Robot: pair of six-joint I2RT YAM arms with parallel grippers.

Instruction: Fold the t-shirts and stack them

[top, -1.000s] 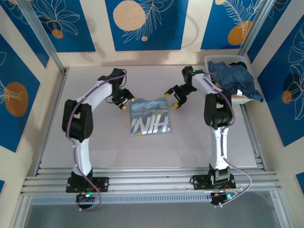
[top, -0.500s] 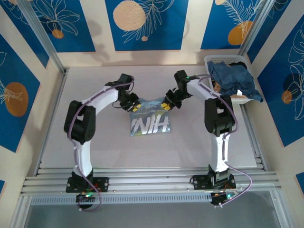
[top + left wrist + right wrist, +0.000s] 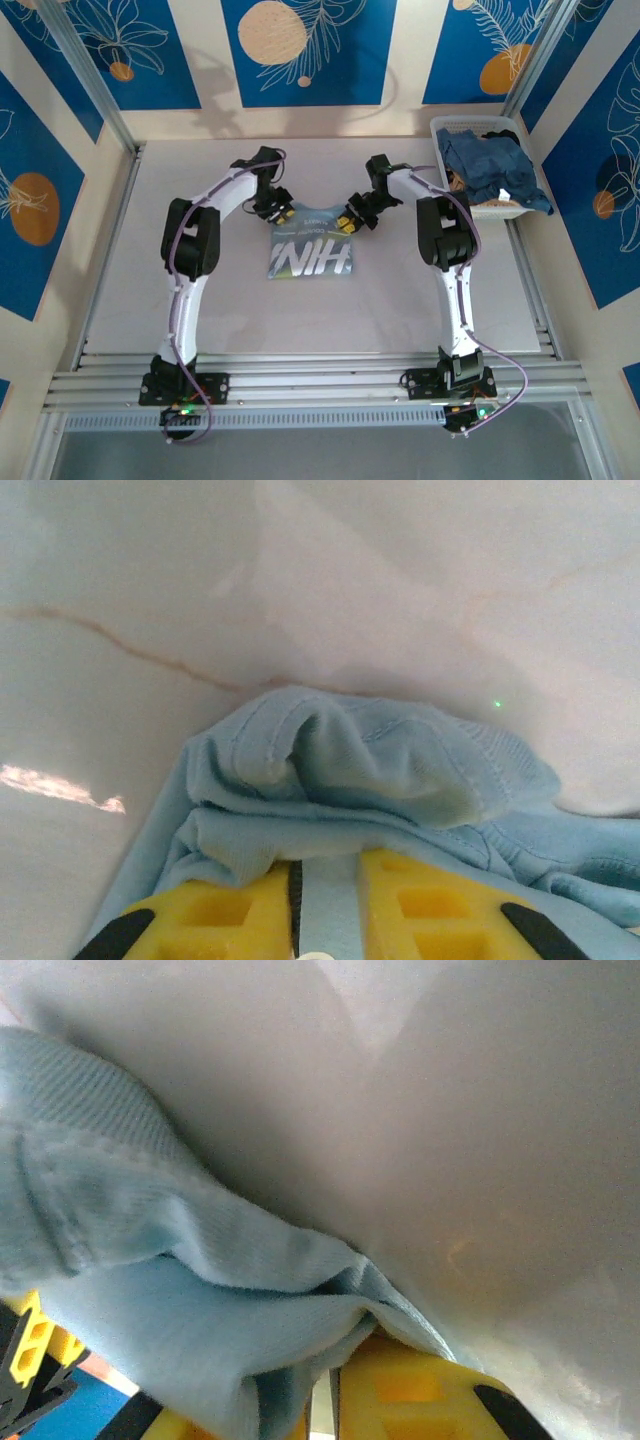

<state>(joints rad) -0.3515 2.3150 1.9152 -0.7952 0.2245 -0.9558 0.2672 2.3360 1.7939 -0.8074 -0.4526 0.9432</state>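
Observation:
A folded light blue t-shirt (image 3: 312, 258) with bold white lettering lies at the middle of the table. My left gripper (image 3: 283, 214) is shut on its far left corner and my right gripper (image 3: 349, 222) on its far right corner. In the left wrist view a strip of blue cloth (image 3: 380, 770) is pinched in the left gripper (image 3: 328, 890) between yellow fingers (image 3: 430, 910). In the right wrist view bunched cloth (image 3: 200, 1300) hangs over the right gripper (image 3: 325, 1405) and hides its left finger. More dusty blue t-shirts (image 3: 490, 165) are heaped in the basket.
A white mesh basket (image 3: 475, 122) stands at the back right corner, its heap spilling over the right rim. Patterned blue walls close the table on three sides. A metal rail frame (image 3: 320, 385) runs along the near edge by the arm bases.
Both grippers came inward from beside the shirt to its far corners and shut on the cloth. The shirt has shifted slightly left, its far edge bunched.

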